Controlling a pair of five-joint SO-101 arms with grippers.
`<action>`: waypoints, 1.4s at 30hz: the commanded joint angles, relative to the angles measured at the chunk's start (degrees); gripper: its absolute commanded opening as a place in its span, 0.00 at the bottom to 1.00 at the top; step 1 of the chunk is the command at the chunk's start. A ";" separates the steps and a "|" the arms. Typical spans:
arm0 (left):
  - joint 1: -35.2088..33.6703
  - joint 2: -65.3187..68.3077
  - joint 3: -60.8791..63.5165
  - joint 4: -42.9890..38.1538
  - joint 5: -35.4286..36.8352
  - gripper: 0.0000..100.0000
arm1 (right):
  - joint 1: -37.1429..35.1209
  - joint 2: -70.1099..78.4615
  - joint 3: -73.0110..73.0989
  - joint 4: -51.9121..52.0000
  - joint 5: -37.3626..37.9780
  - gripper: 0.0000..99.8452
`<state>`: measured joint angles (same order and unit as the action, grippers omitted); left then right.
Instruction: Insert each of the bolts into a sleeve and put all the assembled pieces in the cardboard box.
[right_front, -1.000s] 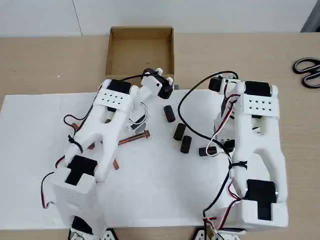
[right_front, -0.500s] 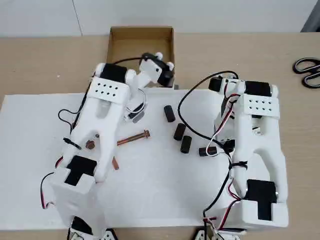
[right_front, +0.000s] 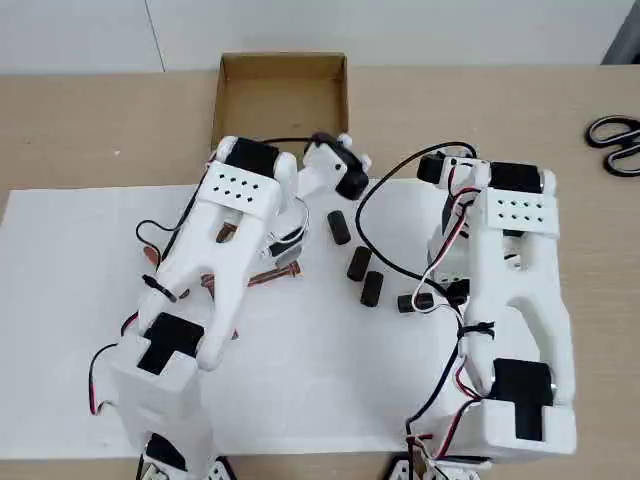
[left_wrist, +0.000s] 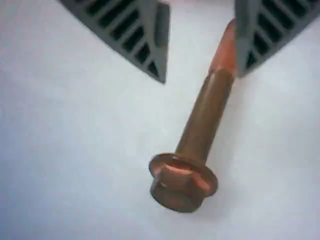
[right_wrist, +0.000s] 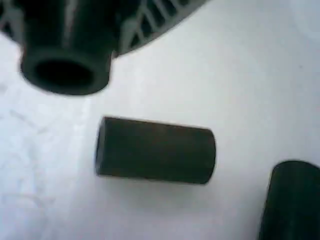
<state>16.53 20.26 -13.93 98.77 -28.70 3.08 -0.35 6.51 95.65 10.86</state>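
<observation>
Cardboard box (right_front: 282, 62): open top, reachable from above; left arm (right_front: 240, 200) stands at its near corner.
Loose sleeves (right_front: 359, 263): close-set mid-sheet, narrow gaps; black cable (right_front: 365, 205) curves just beside.
Bolt (left_wrist: 200, 125): left gripper (left_wrist: 200, 70) spread astride its tip.
Right gripper (right_wrist: 70, 30): held sleeve (right_wrist: 65, 75) hangs near lying sleeve (right_wrist: 155, 150).
Sheet (right_front: 330, 370), front part: open.

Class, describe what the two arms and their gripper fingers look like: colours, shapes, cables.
Both the left arm and right arm are blocky white plastic shells with black motors, a plate dotted with small holes, and black, red and white cables. The left gripper's fingers are dark grey, wedge-shaped and ribbed.
</observation>
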 joint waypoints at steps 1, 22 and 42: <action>0.18 -0.26 1.89 0.62 -0.88 0.09 | 0.57 -2.95 -0.35 -0.22 0.09 0.01; 0.18 -0.18 14.99 -15.91 -0.88 0.12 | 0.22 -2.86 -0.26 -0.84 0.00 0.01; 0.88 -2.90 17.19 -19.96 -0.88 0.00 | 0.04 -4.09 -0.70 -0.48 0.00 0.01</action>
<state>17.58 21.41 3.65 80.04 -29.41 3.08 -0.62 6.51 95.03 10.86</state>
